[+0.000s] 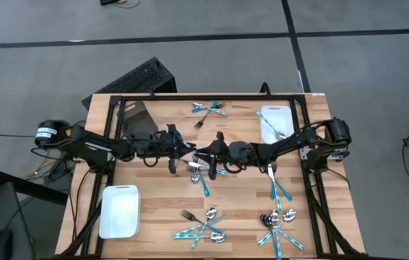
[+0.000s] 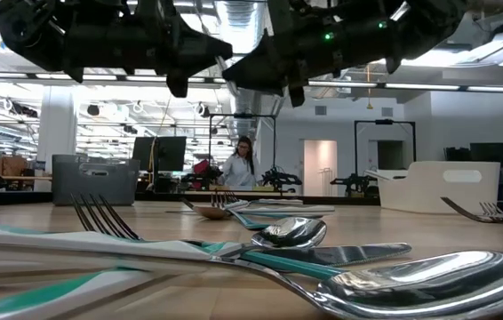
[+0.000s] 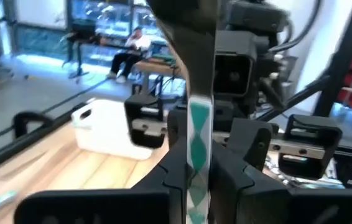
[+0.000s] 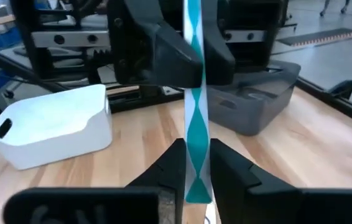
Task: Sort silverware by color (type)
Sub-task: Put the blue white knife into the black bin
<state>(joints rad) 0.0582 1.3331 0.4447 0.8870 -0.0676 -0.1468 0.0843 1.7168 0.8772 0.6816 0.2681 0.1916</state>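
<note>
**Two grippers on one teal piece**

Above the bench [image 1: 154, 195] centre, the left gripper [image 3: 196, 180] and right gripper [image 4: 196, 171] are both gripping a teal-handled utensil [image 4: 194, 134] (type hidden), fingers clamped on its handle; other silverware [image 1: 208, 225] is lying scattered below

Bright even overhead light; left wrist view blurred, foreground spoon [image 2: 411, 280] glaring.

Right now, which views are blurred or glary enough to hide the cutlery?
Low view: the nearest shiny silver spoon is soft and glary, the arms overhead silhouetted against ceiling lights. Left wrist view: smeared throughout, though the teal-and-white patterned handle reads. Right wrist view: sharper, the white plastic bin slightly bleached. High view: evenly lit.
</note>
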